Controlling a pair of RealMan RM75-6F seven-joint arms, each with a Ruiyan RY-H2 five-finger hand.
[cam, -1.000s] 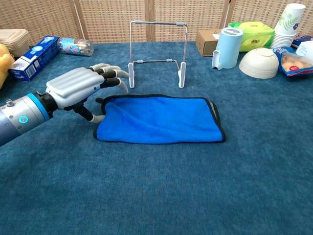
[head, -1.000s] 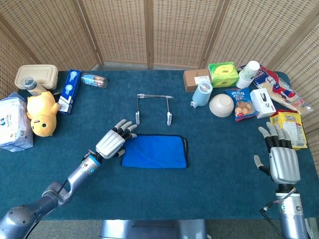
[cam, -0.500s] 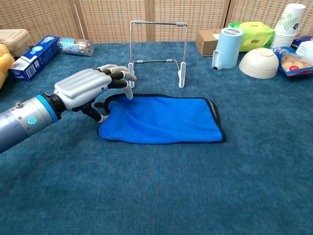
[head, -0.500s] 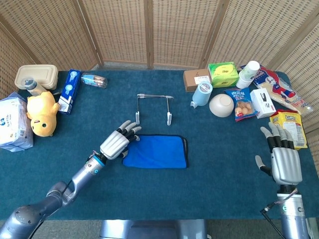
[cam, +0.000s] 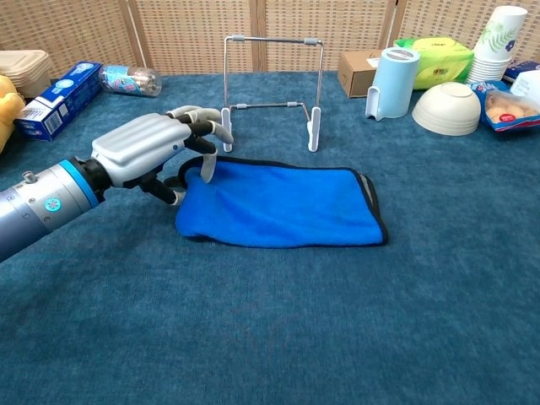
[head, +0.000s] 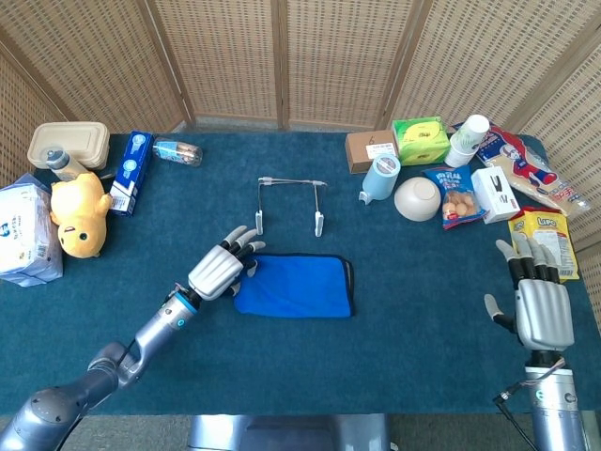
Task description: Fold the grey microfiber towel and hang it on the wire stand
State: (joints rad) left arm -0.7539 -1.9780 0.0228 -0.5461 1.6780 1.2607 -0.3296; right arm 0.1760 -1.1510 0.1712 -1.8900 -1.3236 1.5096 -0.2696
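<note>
Left hand (cam: 152,145) pinched the left edge of the blue folded towel (cam: 283,205), wire stand (cam: 272,89) just behind, right hand (head: 540,299) spread wide, holding nothing.

The left arm reaches forward and inward across the table; the left hand (cam: 156,152) is palm down, fingers curled — fingertips (cam: 207,166) pressing downward; the right hand (head: 539,303) rests apart, fingers spread — holding nothing.
</note>
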